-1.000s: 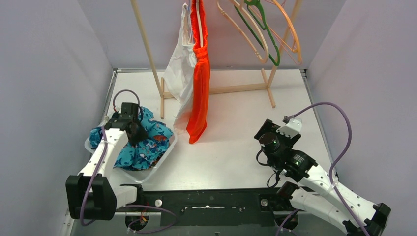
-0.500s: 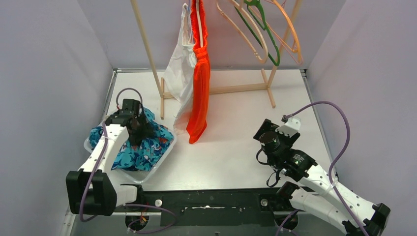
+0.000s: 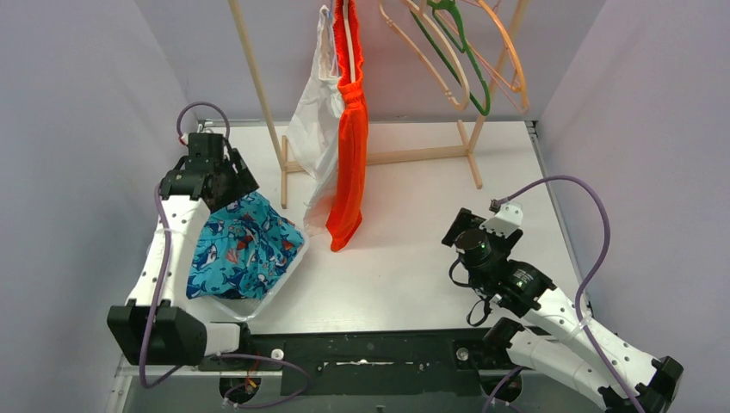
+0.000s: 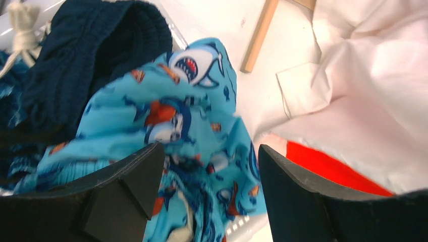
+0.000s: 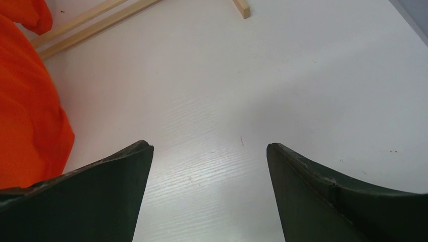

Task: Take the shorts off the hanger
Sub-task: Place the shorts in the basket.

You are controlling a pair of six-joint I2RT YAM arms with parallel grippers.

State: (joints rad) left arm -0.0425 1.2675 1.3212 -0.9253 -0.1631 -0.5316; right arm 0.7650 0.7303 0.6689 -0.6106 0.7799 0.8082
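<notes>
Overhead view: 2 robot arms facing a wooden rack [image 3: 258, 77]. L gripper [image 3: 225, 176] hangs w/ jaws spread, nothing btwn them. Just below it, teal shark shorts [image 4: 192, 116] lie heaped in a white bin [image 3: 288, 271] beside navy shorts [image 4: 91, 60]. R gripper [image 5: 209, 148] hovers low over the table [image 5: 227, 75], jaws also spread, empty. Bright orange shorts [image 3: 349, 155] hang ahead and to its left, touching a white garment [image 3: 312, 120]; their hanger isn't clearly visible. Fabric looks light, limp, prob. slippy. Best pinch is likely the gathered waistband up top, or the low hem nearer the R gripper.
</notes>
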